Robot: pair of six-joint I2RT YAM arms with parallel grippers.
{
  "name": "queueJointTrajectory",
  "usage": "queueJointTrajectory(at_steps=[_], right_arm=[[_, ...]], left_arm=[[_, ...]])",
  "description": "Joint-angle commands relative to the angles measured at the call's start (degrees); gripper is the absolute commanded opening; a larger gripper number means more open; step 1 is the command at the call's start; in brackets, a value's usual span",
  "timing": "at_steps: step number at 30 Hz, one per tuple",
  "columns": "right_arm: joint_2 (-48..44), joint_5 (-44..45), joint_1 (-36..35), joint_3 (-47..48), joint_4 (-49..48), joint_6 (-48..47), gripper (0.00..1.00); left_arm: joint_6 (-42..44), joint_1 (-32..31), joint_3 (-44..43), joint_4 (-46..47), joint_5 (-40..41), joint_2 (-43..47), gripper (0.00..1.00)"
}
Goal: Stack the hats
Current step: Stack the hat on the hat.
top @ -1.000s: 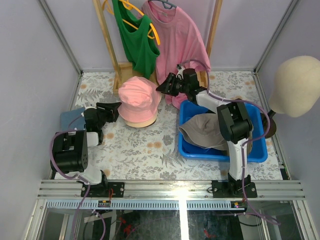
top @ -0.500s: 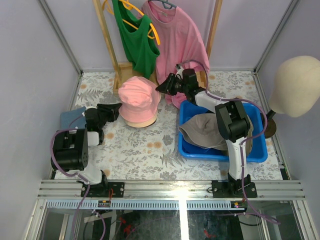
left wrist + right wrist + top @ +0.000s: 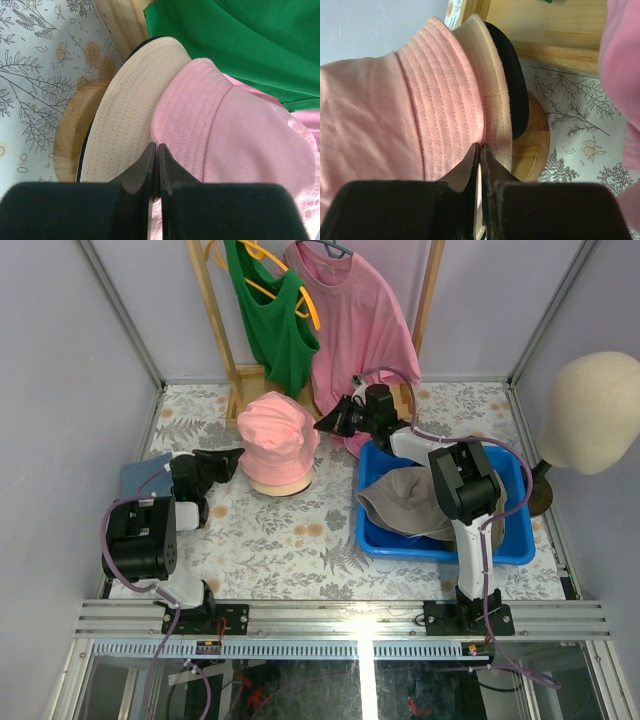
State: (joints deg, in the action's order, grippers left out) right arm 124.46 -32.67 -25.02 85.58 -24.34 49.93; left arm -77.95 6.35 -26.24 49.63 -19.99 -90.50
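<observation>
A pink bucket hat (image 3: 277, 437) tops a stack at the back middle, over a beige hat (image 3: 281, 483) and a black hat (image 3: 509, 75). My left gripper (image 3: 232, 458) is shut on the pink hat's left brim. In the left wrist view its gripper (image 3: 157, 146) pinches pink fabric beside the beige brim (image 3: 127, 117). My right gripper (image 3: 325, 423) is shut on the pink hat's right brim; that gripper (image 3: 480, 146) closes where the pink brim (image 3: 445, 100) meets the beige one (image 3: 492, 87). A grey-taupe hat (image 3: 415, 502) lies in the blue bin (image 3: 445, 545). A blue cap (image 3: 140, 475) lies far left.
The stack rests on a round wooden disc (image 3: 70, 135). A wooden rack (image 3: 215, 330) behind it carries a green shirt (image 3: 270, 325) and a pink shirt (image 3: 355, 325). A cream mannequin head (image 3: 592, 412) stands at the right edge.
Both grippers have closed from open onto the pink hat's brim. The hat's crown still looks about as wide and tall as before.
</observation>
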Motion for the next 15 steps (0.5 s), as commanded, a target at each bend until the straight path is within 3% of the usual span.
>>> queueJointTrajectory(at_steps=[1, 8, 15], right_arm=[[-2.8, 0.1, -0.2, -0.6, 3.0, -1.9, 0.0], [-3.0, 2.2, -0.2, -1.9, 7.0, -3.4, 0.0], [-2.7, 2.8, -0.2, -3.5, 7.7, -3.9, 0.0]], left_arm=[[1.7, -0.8, -1.8, -1.5, 1.5, 0.1, 0.0], [6.3, -1.0, -2.9, -14.8, 4.6, 3.0, 0.0], [8.6, -1.0, -3.5, -21.8, 5.5, 3.1, 0.0]])
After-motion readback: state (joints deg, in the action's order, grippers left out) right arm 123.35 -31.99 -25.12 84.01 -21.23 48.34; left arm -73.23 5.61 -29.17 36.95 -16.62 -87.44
